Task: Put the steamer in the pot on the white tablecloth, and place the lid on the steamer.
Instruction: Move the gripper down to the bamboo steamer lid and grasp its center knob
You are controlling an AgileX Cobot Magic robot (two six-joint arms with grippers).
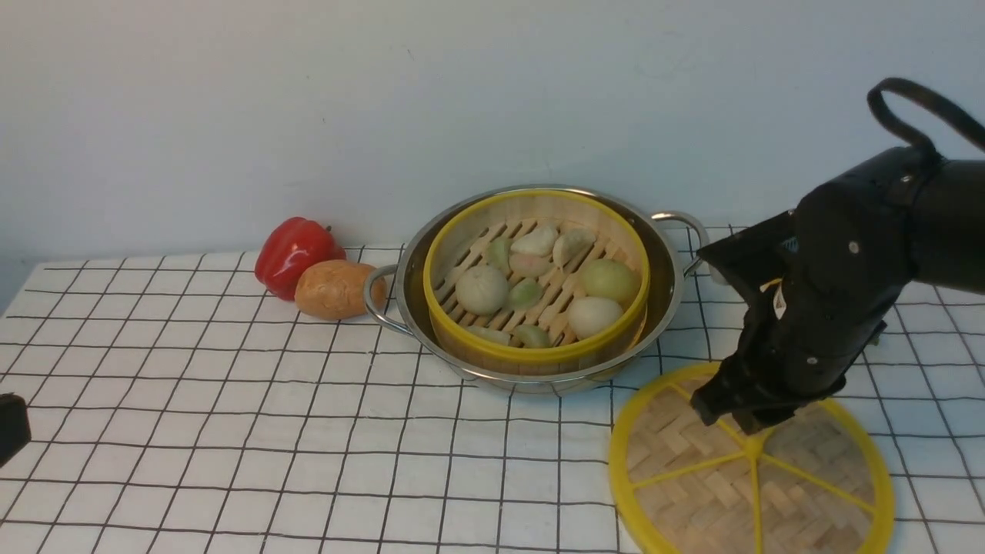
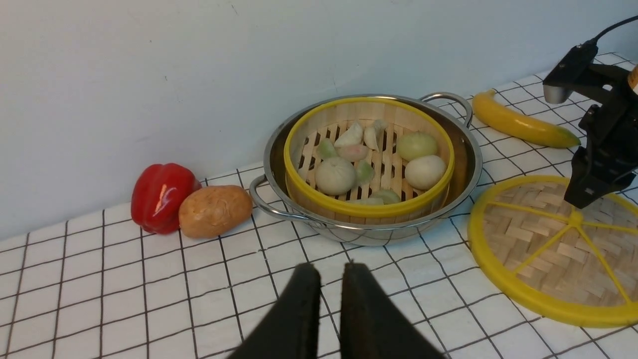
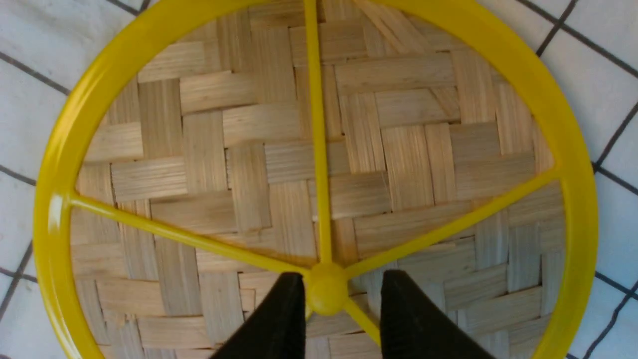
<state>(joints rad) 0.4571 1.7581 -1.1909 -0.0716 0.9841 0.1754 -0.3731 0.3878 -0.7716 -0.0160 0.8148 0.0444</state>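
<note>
The steamer [image 1: 539, 285], a yellow-rimmed bamboo basket holding dumplings and buns, sits inside the steel pot [image 1: 668, 300] at the back of the white tablecloth [image 1: 231, 431]. The woven lid [image 1: 692, 477] lies flat on the cloth, in front of the pot and to its right. My right gripper [image 3: 341, 279] is down over the lid's centre and open. Its fingers are still above the yellow knob [image 3: 326, 295], not touching it. My left gripper [image 2: 331, 271] is held high at the far left, away from the pot. A thin slit shows between its fingers and it holds nothing.
A red pepper [image 1: 295, 252] and a potato [image 1: 336, 289] lie just left of the pot, near the wall. A banana [image 2: 518, 122] lies behind the lid, right of the pot. The pot's loop handles [image 1: 378, 296] stick out at its sides.
</note>
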